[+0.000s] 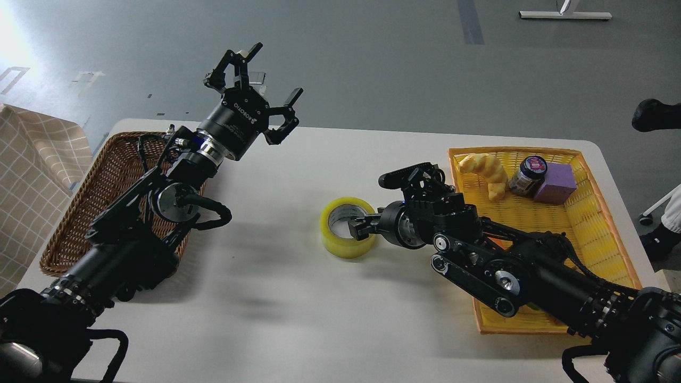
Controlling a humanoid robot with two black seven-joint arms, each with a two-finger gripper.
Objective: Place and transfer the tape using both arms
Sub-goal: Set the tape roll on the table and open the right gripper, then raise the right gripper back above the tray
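Observation:
The yellow tape (340, 246) lies with its core facing up on the white table (276, 319), near the middle. My right gripper (364, 225) reaches it from the right. One finger is hooked inside the grey-white core against the roll's right wall, and a black part of the wrist stands raised above. It is opening at the tape. My left gripper (254, 89) is open and empty. It is held high over the table's far left edge, well away from the tape.
A brown wicker basket (80, 213) sits at the left under my left arm. A yellow basket (601, 234) at the right holds a croissant (484, 170), a dark jar (528, 174) and a purple block (556, 183). A checked cloth (32, 175) lies at the far left.

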